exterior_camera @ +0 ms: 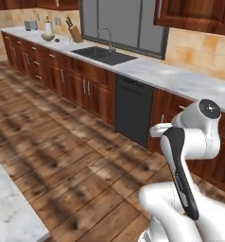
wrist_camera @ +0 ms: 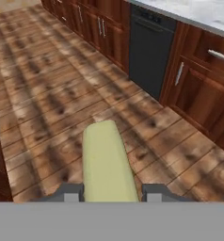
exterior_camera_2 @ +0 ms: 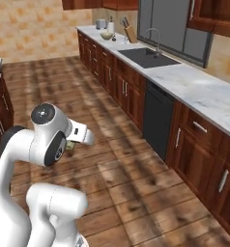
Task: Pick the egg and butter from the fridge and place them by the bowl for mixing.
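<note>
From the left base view you see the bowl (exterior_camera: 47, 37) far off on the counter (exterior_camera: 180, 78), from the right base view the same, and from the hand view the gripper (wrist_camera: 110, 192) pinching the butter (wrist_camera: 106, 160), which juts forward between its 2 fingertips, leaving delivery undone.

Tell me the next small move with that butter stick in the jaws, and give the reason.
Probably keep carrying it: drive on toward the far end of the counter, where the bowl sits. The butter is clamped between the fingertips of the gripper, out over bare wooden floor, and the bowl lies well beyond the sink, seemingly out of reach.
</note>
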